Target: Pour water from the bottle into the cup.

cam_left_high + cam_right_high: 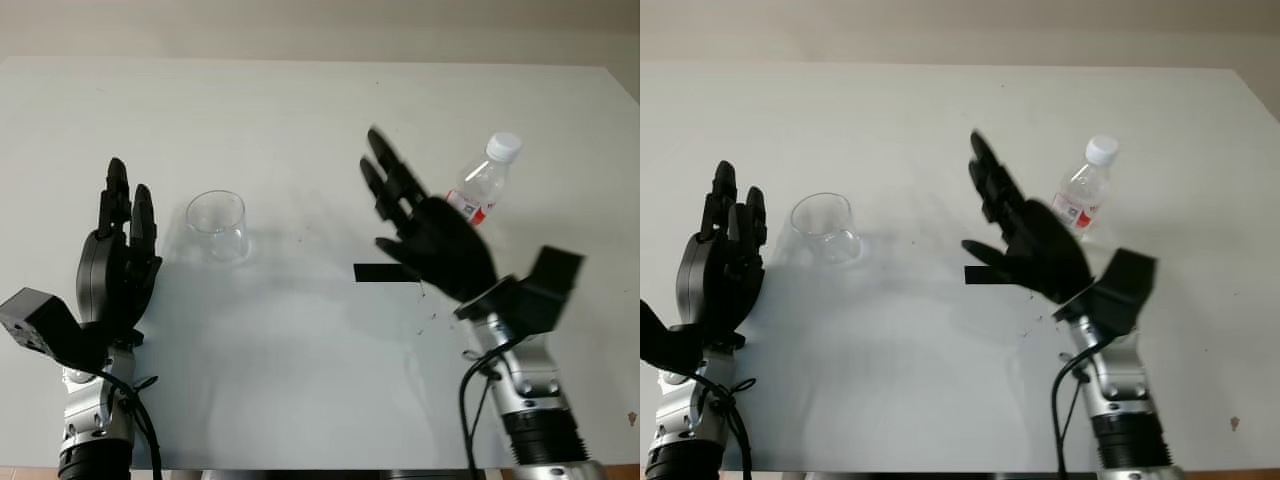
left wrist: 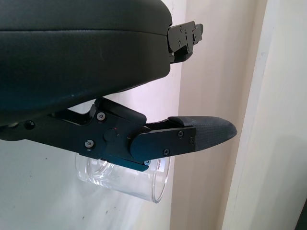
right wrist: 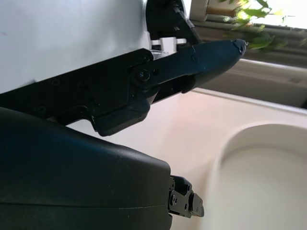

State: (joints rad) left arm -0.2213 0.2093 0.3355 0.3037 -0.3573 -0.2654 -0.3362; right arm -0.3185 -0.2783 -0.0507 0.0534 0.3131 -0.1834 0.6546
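A clear empty plastic cup (image 1: 218, 226) stands upright on the white table (image 1: 300, 120), left of centre. A small clear water bottle (image 1: 483, 184) with a white cap and red label stands to the right. My right hand (image 1: 420, 225) is open and raised above the table, just left of the bottle, palm facing the cup side, holding nothing. My left hand (image 1: 118, 250) is open at the left, a short way left of the cup. In the left wrist view the cup (image 2: 124, 175) shows beyond my left hand's finger (image 2: 192, 139).
The table's right edge (image 1: 622, 100) runs well to the right of the bottle. A pale wall lies beyond the far edge. Open table surface stretches between the cup and the bottle.
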